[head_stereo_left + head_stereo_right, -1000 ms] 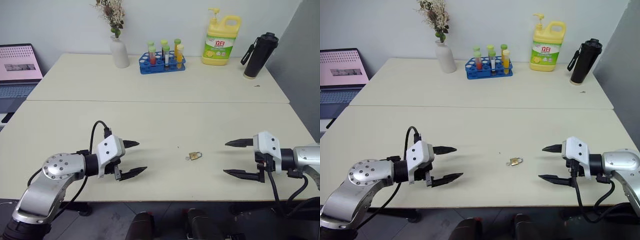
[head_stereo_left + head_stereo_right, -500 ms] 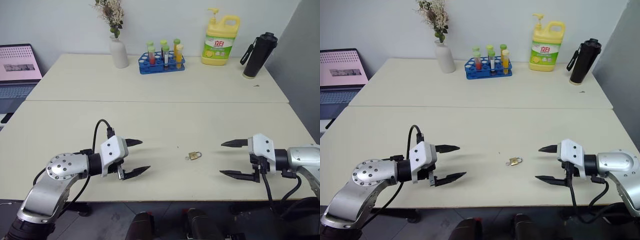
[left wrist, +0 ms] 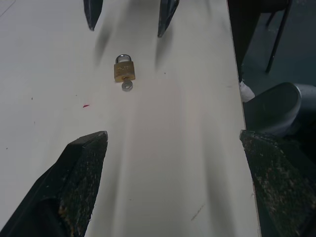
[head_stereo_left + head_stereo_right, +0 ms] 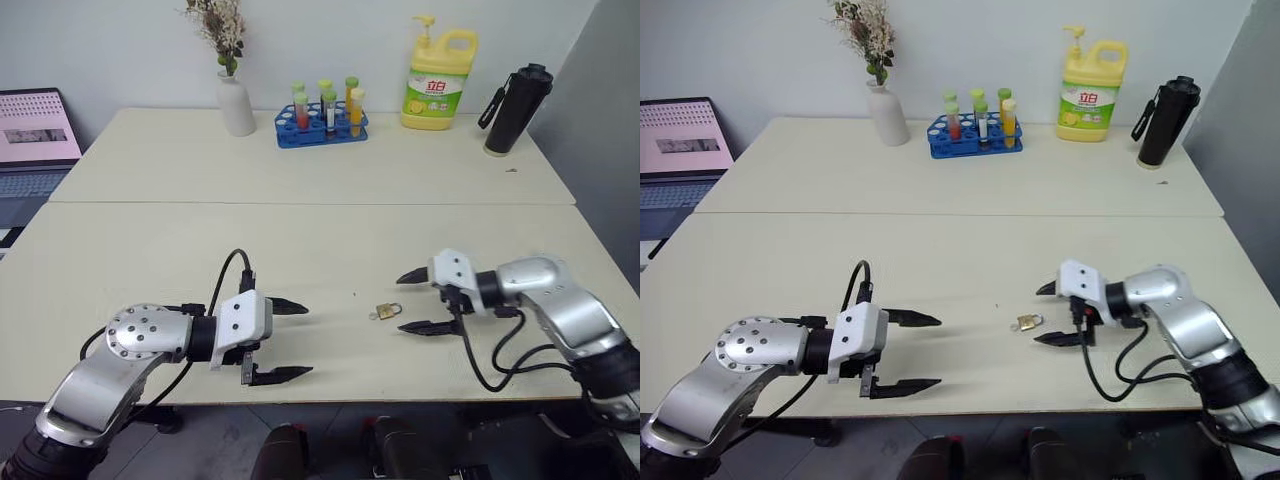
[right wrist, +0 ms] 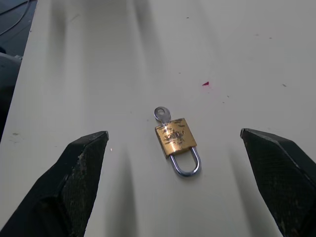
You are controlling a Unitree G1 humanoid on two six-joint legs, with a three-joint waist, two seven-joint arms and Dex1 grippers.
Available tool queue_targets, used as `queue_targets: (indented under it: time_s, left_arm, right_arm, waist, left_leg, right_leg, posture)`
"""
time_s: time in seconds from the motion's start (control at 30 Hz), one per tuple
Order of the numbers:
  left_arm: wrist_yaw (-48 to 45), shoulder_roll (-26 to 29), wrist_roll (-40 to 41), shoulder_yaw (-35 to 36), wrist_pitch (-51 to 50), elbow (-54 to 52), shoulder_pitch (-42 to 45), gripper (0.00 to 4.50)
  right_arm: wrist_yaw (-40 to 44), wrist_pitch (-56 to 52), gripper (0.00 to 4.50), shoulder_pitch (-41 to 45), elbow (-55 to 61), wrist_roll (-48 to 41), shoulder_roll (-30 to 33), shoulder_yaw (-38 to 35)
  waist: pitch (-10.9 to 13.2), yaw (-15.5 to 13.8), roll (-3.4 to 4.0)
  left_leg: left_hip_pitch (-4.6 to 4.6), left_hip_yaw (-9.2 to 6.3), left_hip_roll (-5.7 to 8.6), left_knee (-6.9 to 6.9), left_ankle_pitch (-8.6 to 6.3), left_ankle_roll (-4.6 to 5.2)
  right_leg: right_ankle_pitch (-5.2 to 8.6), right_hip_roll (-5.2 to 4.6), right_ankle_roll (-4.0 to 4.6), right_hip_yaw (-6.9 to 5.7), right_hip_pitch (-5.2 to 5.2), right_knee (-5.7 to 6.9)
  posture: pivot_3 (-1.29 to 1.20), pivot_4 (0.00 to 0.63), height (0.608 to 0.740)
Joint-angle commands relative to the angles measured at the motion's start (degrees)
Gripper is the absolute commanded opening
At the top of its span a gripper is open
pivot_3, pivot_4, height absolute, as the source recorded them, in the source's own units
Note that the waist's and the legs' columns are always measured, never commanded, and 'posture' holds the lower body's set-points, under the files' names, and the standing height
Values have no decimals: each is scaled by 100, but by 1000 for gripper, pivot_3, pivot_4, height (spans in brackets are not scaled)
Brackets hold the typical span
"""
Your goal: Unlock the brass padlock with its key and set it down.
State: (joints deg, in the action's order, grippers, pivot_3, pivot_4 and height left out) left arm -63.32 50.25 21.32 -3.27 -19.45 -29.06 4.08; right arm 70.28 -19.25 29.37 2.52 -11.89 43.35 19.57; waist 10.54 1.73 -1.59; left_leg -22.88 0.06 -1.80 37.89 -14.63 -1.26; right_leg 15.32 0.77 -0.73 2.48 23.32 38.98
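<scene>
Head views: brass padlock (image 4: pixel 389 311) flat on the table (image 4: pixel 300 240), between spread-fingered left gripper (image 4: pixel 292 341) and right gripper (image 4: pixel 414 302), nearer the right.
Left wrist: key (image 3: pixel 127 86) at the padlock's base.
Right wrist: shackle closed, nothing gripped.

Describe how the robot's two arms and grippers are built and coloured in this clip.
Both arms are silver-grey metal with rounded joint housings; the left arm's disc-shaped joint has a ring of small holes. Each wrist carries a white block. The left gripper and right gripper each have two pointed black fingers. Black cables loop from both wrists.
</scene>
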Motion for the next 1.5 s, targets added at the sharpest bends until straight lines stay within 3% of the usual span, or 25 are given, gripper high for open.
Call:
queue_targets:
  time_s: [0.03, 0.43, 0.53, 0.8, 0.83, 1.23, 1.37, 1.5]
  left_arm:
    - [-6, 10, -57, -25, 117, -64, 73, 4491]
    - [26, -15, -269, -148, 277, -29, 77, 4491]
    - [51, -31, -289, -163, 284, -20, 80, 4500]
    - [56, -59, -340, -230, 319, 5, 94, 4500]
    - [50, -62, -350, -237, 330, 14, 96, 4500]
    - [80, -175, -386, -325, 374, 115, 157, 4500]
    - [796, -772, 58, -35, -446, 249, 642, 4500]
    - [1041, -1057, 379, 61, -1016, 310, 1044, 4500]
  right_arm:
    - [6, 154, 4500, 251, -335, 180, -252, 54]
    - [167, 648, 4500, 359, -1182, 646, -646, 201]
    - [84, 684, 3945, 308, -1208, 675, -758, 213]
    - [-19, 933, 1044, 194, -1267, 920, -815, 259]
    - [-11, 960, 932, 194, -1288, 938, -799, 253]
    - [-332, 1126, 940, 75, -1046, 1030, -698, -7]
    - [-1413, 1426, 940, -336, 373, 1366, -465, -756]
    - [-2138, 1654, 940, -842, 1070, 1875, -395, -994]
  waist:
    - [0, -6, 0]
    - [0, -5, 0]
    - [0, -4, 0]
    - [0, -4, 1]
    - [0, -4, 1]
    - [0, -10, 1]
    - [1, -53, 3]
    - [-2, -27, -1]
  left_leg:
    - [-1, 0, 0, 1, 0, 0]
    - [0, 3, 3, 2, 0, 0]
    - [1, 2, 2, 2, 0, 0]
    - [2, 3, 2, 3, 0, 0]
    - [3, 2, 2, 3, 0, 0]
    - [4, 2, 5, 7, 0, 0]
    - [-3, -3, 11, 9, 0, 0]
    - [-5, -5, 10, 10, 0, 0]
  right_leg:
    - [0, 0, 0, 0, 0, 0]
    - [-2, -3, 2, 1, 0, 1]
    - [-2, -4, 2, 2, -1, 2]
    - [-1, -3, 2, 0, -1, 2]
    - [-2, -3, 2, 0, -2, 3]
    - [-2, -3, 1, 1, -5, 4]
    - [-2, -3, -1, -1, -4, 6]
    - [-3, -2, -6, -1, -4, 4]
  posture:
    - [0, 150, 740]
    - [0, 150, 740]
    - [0, 150, 740]
    - [0, 150, 740]
    - [0, 150, 740]
    - [0, 150, 740]
    - [0, 150, 740]
    - [0, 150, 740]
